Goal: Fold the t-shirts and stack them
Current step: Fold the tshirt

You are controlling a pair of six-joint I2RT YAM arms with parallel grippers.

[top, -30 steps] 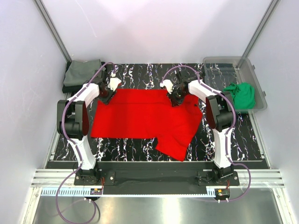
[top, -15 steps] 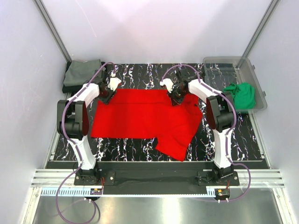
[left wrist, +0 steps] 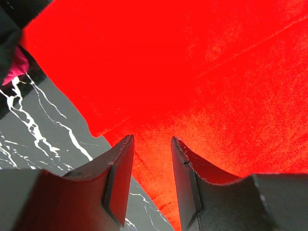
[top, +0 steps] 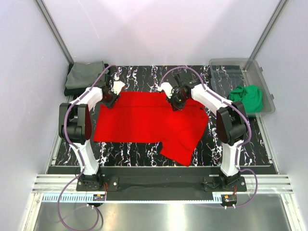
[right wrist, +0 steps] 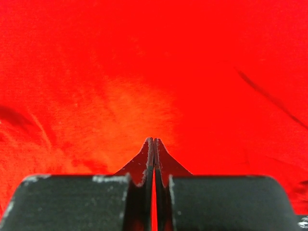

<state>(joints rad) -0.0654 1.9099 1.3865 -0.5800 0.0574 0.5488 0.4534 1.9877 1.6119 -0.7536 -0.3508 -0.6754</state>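
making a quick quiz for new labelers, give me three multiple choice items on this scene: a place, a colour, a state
1. Where is the green t-shirt? A. in the clear bin B. on the near table edge C. draped on an arm
2. What colour is the t-shirt spread out? A. grey B. red C. blue
3. How is the left gripper? A. shut B. open C. out of view
Answers: 1 A, it lies bunched in the bin at right; 2 B, bright red in every view; 3 B, its wrist view shows the jaws apart.
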